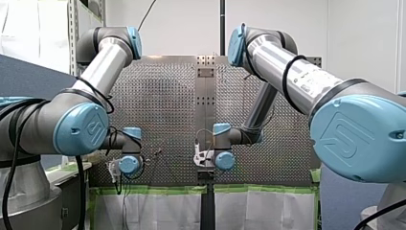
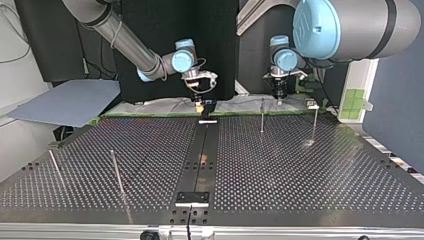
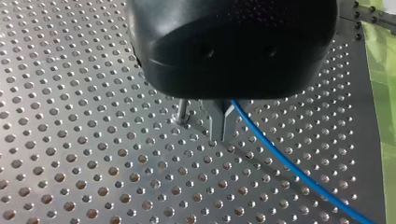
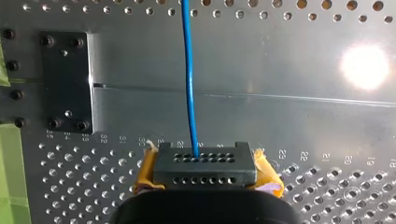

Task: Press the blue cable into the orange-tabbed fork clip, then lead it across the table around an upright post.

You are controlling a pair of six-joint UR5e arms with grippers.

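Pinches the blue cable (image 3: 299, 175) in my left gripper (image 3: 222, 127), metal fingers (image 3: 215, 122) pressed together on it low over the perforated table (image 3: 93, 163). Stands that gripper just beside one upright post (image 3: 182, 111), post on one side of the fingers, cable leaving from the other side and slanting away across the holes, clear of the post, toward green tape (image 3: 388, 116) at the table's edge. Takes in, from the top view, a black plate (image 2: 192, 197) at the near edge on the middle strip (image 2: 200, 160), then two near posts (image 2: 118, 172) at the left, then two far posts (image 2: 262, 116) at the right, four posts in all. Finds both grippers at the far edge: my left gripper close by the far posts, my right gripper (image 2: 199, 103) over the middle strip. Cannot tell spread from closed on my right gripper. Shows, in the right wrist view, right at that gripper's tip, one black perforated block (image 4: 204, 169) with orange-yellow flaps on both sides, and the single blue cable running straight ahead from that block, across the middle strip and on over the holes beyond.
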